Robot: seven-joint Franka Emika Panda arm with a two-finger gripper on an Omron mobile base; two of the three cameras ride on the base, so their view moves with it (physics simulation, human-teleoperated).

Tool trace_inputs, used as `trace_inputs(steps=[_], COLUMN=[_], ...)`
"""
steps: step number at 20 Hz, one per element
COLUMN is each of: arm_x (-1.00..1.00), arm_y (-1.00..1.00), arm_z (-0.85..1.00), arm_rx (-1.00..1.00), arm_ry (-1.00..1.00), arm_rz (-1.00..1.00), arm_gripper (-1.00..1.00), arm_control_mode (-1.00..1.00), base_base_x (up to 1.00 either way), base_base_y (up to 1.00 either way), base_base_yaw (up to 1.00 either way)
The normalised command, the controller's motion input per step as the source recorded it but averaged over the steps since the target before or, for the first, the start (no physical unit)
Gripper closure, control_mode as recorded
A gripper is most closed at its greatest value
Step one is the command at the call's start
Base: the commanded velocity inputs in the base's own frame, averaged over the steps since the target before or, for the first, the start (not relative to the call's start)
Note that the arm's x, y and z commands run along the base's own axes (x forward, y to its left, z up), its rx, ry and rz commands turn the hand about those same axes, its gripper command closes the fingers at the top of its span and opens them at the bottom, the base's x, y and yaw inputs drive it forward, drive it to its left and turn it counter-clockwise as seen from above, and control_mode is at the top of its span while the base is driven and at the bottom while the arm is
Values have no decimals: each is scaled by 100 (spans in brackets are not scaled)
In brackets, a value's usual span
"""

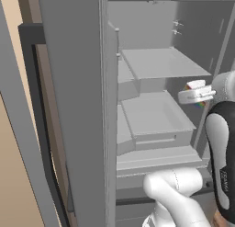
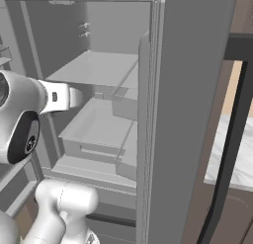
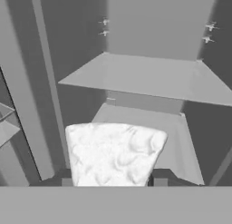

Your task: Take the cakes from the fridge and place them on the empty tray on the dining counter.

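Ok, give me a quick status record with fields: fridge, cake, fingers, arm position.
fridge: door open, grey shelves and a drawer visible inside
cake: one slice, white frosting facing the hand camera, rainbow layers peeking out in the left base view
fingers: closed on either side of the cake, gripper holding it
arm position: hand at the height of the middle shelves, in front of the open fridge compartment
second cake: cannot tell where it is
tray: cannot tell from these views
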Motion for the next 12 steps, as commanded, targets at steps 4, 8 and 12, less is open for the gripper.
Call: trace_inputs(steps=[4, 8, 12], arm_x=[-96, -92, -48], arm_y=[0, 0, 0], arm_z=[37, 56, 29], arm_rx=[0, 0, 0], arm_ry=[-7, -7, -1], arm_rz=[-10, -2, 0], arm_gripper=[100, 100, 100], arm_control_mode=[-100, -100, 100], base_base_x=[0, 0, -50], base_base_y=[0, 0, 0], base_base_yaw=[0, 0, 0])
